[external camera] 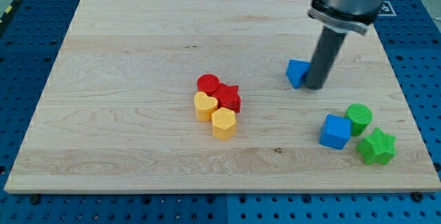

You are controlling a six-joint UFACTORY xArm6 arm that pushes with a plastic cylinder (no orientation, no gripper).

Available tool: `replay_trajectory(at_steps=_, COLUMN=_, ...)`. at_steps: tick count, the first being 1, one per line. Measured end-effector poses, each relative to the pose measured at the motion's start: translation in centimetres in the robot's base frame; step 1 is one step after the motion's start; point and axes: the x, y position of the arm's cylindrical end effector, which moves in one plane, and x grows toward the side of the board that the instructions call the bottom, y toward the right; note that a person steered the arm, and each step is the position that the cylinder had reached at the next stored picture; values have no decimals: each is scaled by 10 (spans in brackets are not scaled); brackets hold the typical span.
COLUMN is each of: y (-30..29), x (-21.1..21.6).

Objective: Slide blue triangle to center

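Observation:
The blue triangle [296, 73] lies on the wooden board [138, 58], right of the middle. My tip [313, 86] stands right against the triangle's right side, touching or nearly touching it. The rod rises toward the view's top right and hides part of the triangle's right edge.
Near the board's middle sits a tight cluster: a red cylinder [207, 85], a red star [229, 98], a yellow heart [204, 105] and a yellow hexagon [223, 122]. At the lower right are a blue cube [335, 131], a green cylinder [359, 118] and a green star [377, 147].

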Motion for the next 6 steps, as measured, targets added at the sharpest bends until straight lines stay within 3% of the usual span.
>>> replay_trajectory(at_steps=3, y=-18, x=-48)
replay_trajectory(at_steps=6, y=-54, x=-48)
